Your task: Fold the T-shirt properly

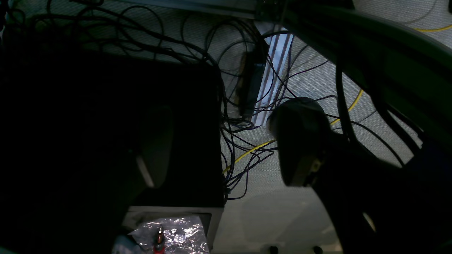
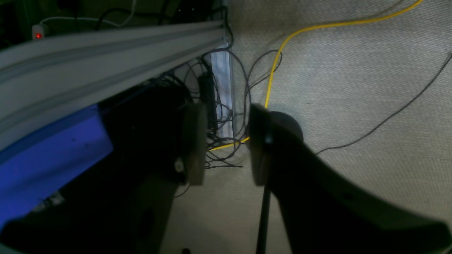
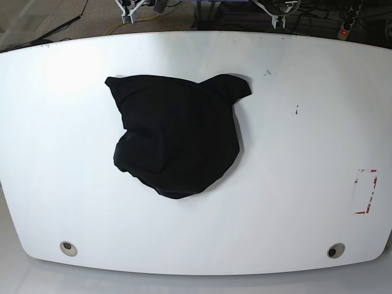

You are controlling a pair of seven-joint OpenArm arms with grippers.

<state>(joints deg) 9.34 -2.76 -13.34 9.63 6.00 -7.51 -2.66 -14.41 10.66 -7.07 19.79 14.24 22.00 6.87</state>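
Observation:
The black T-shirt lies crumpled in a rounded heap on the white table, left of centre, with two sleeve corners pointing to the far edge. No gripper is over the table in the base view. My left gripper is open and empty, off the table and facing the floor. My right gripper is open and empty, also facing the carpeted floor. The T-shirt does not show in either wrist view.
A red-marked rectangle is on the table's right side. Two round holes sit near the front edge. A yellow cable, tangled black cables and a dark box are on the floor.

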